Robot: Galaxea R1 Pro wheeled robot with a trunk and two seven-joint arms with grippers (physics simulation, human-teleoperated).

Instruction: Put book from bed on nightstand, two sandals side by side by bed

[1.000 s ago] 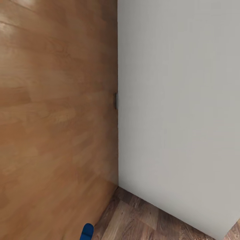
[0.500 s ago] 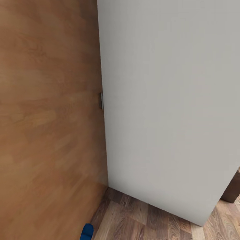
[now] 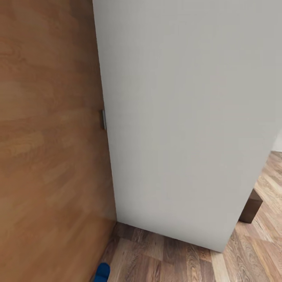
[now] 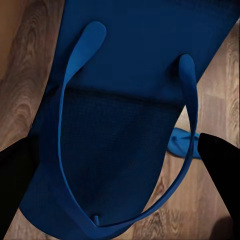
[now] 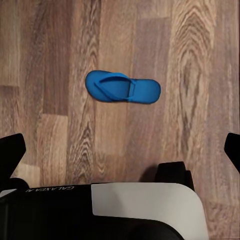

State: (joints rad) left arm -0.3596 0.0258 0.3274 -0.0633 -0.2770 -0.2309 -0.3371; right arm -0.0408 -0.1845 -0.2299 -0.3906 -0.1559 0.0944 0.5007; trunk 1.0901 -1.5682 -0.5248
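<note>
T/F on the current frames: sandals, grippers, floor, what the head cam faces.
1. A blue sandal hangs between the left gripper's fingers. True.
2. The second sandal lies on the bed. False: it lies on the wood-plank floor.
3. The right gripper grips a sandal. False: its fingers are spread with nothing between them.
4. The head view faces a brown wooden door beside a pale grey panel. True.

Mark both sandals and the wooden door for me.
Held sandal (image 4: 115, 125), left wrist view, on its footbed between the straps.
Sandal on the floor (image 5: 122, 87), right wrist view, mid-sole beside the strap.
Wooden door (image 3: 51, 137), head view, on its flat panel.
</note>
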